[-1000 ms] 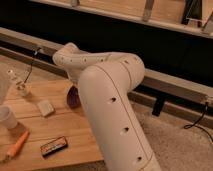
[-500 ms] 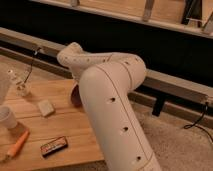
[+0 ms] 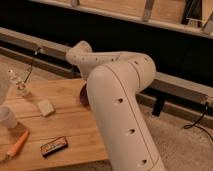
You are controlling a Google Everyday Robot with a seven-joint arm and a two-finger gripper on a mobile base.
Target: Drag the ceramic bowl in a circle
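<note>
Only a dark maroon sliver of the ceramic bowl [image 3: 83, 95] shows, held above the wooden table [image 3: 65, 125] at its far right side, just left of my white arm [image 3: 117, 105]. The rest of the bowl is hidden behind the arm. The arm bends over from the right and comes down onto the bowl's place. My gripper is hidden behind the arm, holding the bowl.
A pale square block [image 3: 46, 107] lies left of the bowl. A white cup [image 3: 6, 118] stands at the left edge. An orange carrot-like item [image 3: 18, 144] and a dark flat packet [image 3: 54, 146] lie near the front. A small clear object [image 3: 20, 87] sits at the back left.
The arm's upper joint has swung a little to the right and away. The visible sliver of the bowl has shifted slightly right. The other objects have not moved.
</note>
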